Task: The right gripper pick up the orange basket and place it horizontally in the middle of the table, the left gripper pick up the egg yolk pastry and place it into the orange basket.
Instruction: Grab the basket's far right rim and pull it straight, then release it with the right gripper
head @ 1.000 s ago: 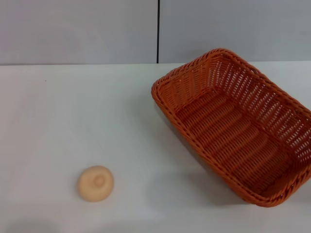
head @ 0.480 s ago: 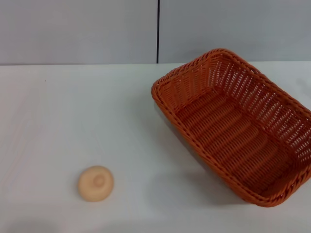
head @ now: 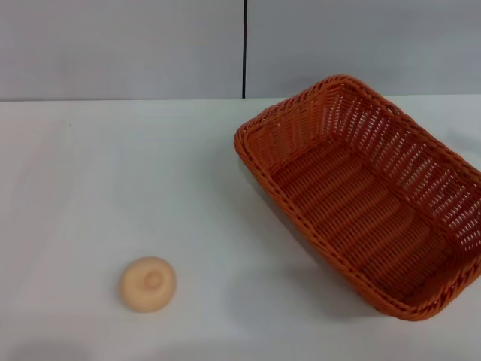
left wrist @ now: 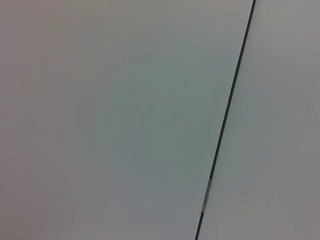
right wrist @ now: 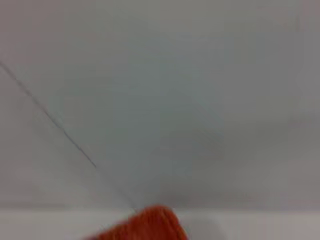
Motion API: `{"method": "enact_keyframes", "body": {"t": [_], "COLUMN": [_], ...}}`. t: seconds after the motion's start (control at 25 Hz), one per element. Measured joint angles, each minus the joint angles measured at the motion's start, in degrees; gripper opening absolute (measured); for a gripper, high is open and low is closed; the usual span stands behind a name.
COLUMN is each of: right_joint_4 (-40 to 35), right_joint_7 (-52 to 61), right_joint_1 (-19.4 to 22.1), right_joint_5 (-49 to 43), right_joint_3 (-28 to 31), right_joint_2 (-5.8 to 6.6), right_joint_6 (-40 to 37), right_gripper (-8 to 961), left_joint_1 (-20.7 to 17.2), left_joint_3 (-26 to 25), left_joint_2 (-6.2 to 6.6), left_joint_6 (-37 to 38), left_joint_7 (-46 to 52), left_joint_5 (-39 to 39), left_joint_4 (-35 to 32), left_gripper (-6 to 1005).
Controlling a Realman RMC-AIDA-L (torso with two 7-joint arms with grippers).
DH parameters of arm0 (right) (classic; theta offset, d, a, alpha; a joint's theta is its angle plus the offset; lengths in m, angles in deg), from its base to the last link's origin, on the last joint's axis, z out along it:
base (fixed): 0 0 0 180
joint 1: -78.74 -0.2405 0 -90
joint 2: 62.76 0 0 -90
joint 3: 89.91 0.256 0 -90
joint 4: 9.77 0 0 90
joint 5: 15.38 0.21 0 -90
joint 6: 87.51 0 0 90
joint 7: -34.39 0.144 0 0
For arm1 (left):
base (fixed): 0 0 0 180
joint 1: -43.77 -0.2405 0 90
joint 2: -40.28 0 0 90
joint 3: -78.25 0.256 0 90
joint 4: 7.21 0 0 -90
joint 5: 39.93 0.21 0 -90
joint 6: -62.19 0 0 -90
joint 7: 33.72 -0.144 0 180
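The orange basket (head: 368,192) lies at an angle on the right side of the white table (head: 113,188), its far corner pointing toward the back wall and its near end close to the right edge of the head view. A blurred orange bit of the basket (right wrist: 145,226) also shows in the right wrist view. The egg yolk pastry (head: 148,283), a small pale bun with a dimple, rests on the table at the front left. Neither gripper shows in any view.
A grey panelled wall with a dark vertical seam (head: 244,49) stands behind the table. The left wrist view holds only wall panels and a seam (left wrist: 227,120). Bare tabletop lies between pastry and basket.
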Motion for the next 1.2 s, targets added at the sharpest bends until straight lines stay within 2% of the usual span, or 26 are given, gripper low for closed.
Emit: {"method": "enact_keyframes", "body": {"t": [0.12,0.16,0.28,0.4,0.56,0.68,0.76,0.96,1.2], "right_joint_4": [1.0,1.3,2.7,4.4,7.9,12.6,14.6,23.5,27.6], "right_joint_7": [3.0,3.6,4.7,4.9,4.4,2.3,1.4,-2.0,-5.4], "right_joint_1": [-5.3,-6.5,-10.5,-11.4,-11.7,-11.6,-11.7,-13.2,-13.6], "right_joint_5": [-8.1,-10.3,-18.2,-20.0,-20.4,-20.2,-20.0,-19.9,-18.1], "right_joint_3": [0.7,0.5,-1.4,-2.7,-4.5,-5.9,-6.0,-6.0,-6.1], "right_joint_2": [2.29,2.63,3.1,3.13,2.6,1.46,1.13,0.93,-0.06], "right_joint_6": [-6.5,-7.6,-10.1,-9.6,-6.4,-1.2,0.3,6.2,11.2], "right_gripper": [769,768,763,758,752,747,744,736,727], "left_joint_1": [0.0,0.0,0.1,0.1,0.1,0.2,0.2,0.3,0.4], "left_joint_3": [0.0,0.0,0.0,0.0,0.0,0.0,0.0,0.0,0.0], "left_joint_2": [0.02,0.03,0.03,0.03,0.03,0.07,0.08,0.11,0.12], "left_joint_6": [0.0,0.0,0.0,0.0,0.0,0.0,0.0,0.0,0.0], "left_joint_7": [0.0,0.0,0.0,0.0,0.0,0.0,0.0,0.0,0.0], "left_joint_5": [0.0,0.0,0.0,0.0,0.0,0.0,0.0,0.0,0.0], "left_joint_4": [0.0,0.0,0.0,0.0,0.0,0.0,0.1,0.4,0.4], "left_gripper": [826,826,826,826,825,825,825,824,824]}}
